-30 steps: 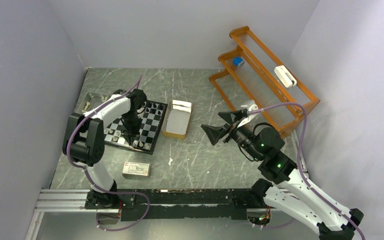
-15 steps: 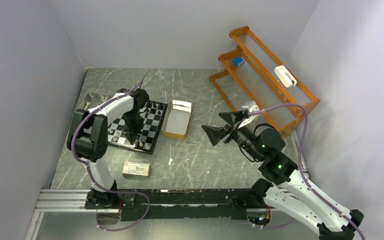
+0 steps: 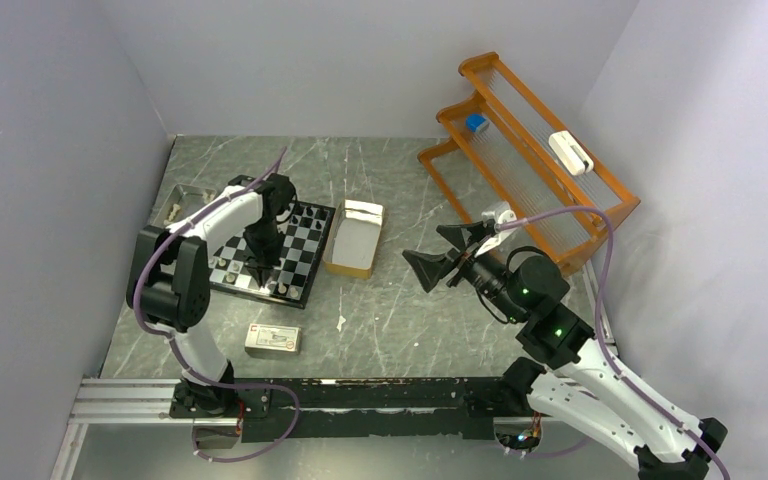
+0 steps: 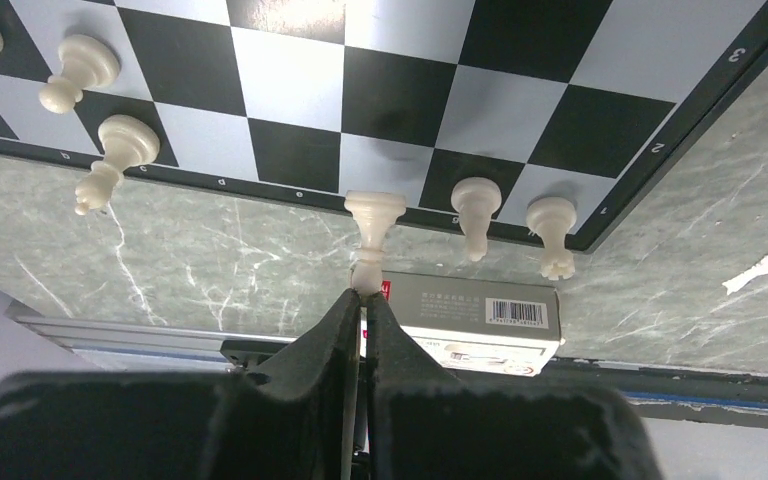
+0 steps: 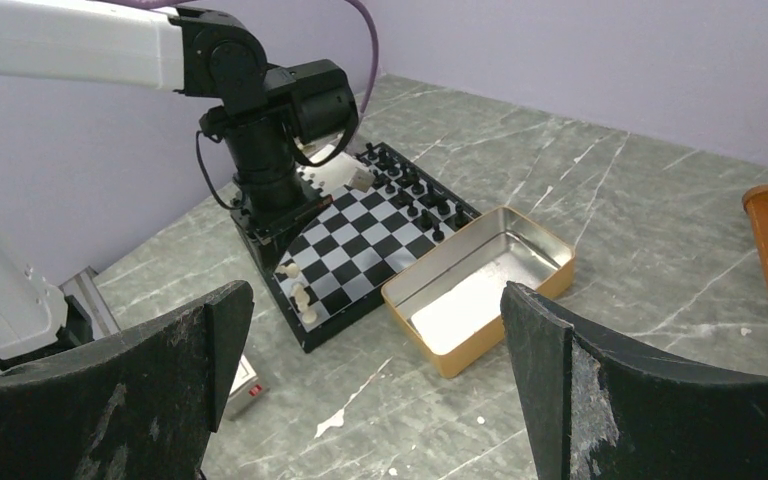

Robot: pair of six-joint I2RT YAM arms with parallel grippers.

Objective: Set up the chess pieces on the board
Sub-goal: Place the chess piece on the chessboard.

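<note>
Left tool (image 4: pixel 364 299) nose-down, seemingly close to white piece (image 4: pixel 374 212).

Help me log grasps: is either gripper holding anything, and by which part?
The left gripper is shut and holds nothing; a pale chess piece is just beyond its fingertips, with the piece's base at the board edge row. The right gripper is open and empty.

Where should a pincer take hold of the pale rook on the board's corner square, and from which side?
Grip the rook just below its notched crown, coming straight down. It stands upright on the board, and a neighbouring pale piece stands close beside it, so a sideways approach would likely knock that.
</note>
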